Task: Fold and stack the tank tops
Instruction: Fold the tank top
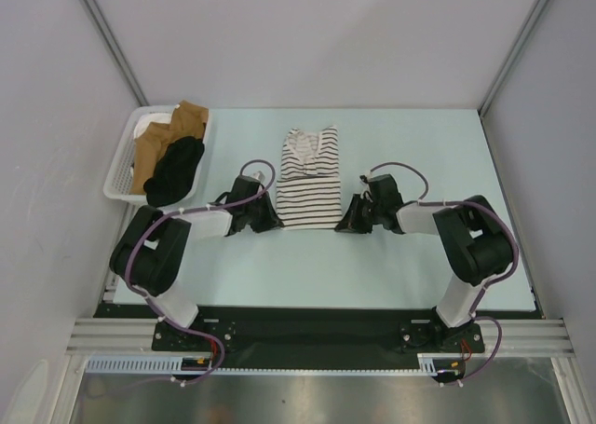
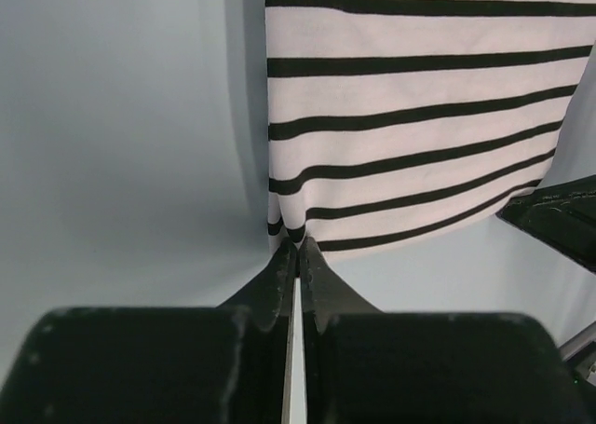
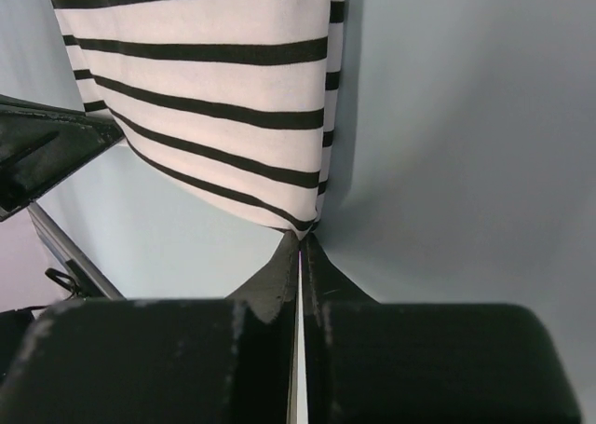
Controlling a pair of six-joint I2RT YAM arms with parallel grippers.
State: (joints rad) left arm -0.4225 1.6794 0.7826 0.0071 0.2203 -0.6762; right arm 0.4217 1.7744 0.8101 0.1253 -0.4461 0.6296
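The striped tank top (image 1: 308, 177) lies folded narrow on the pale table, neck end away from me. My left gripper (image 1: 273, 222) is shut on its near left hem corner, seen in the left wrist view (image 2: 296, 242) with the striped cloth (image 2: 410, 116) spreading beyond the tips. My right gripper (image 1: 343, 225) is shut on the near right hem corner, seen in the right wrist view (image 3: 301, 236) under the striped cloth (image 3: 214, 88). The black tank top (image 1: 176, 170) hangs over the near edge of the white basket.
A white basket (image 1: 121, 174) at the table's far left holds brown cloth (image 1: 168, 135) and white cloth besides the black top. Grey walls enclose the table (image 1: 419, 256) on three sides. The opposite gripper's body shows at each wrist view's edge.
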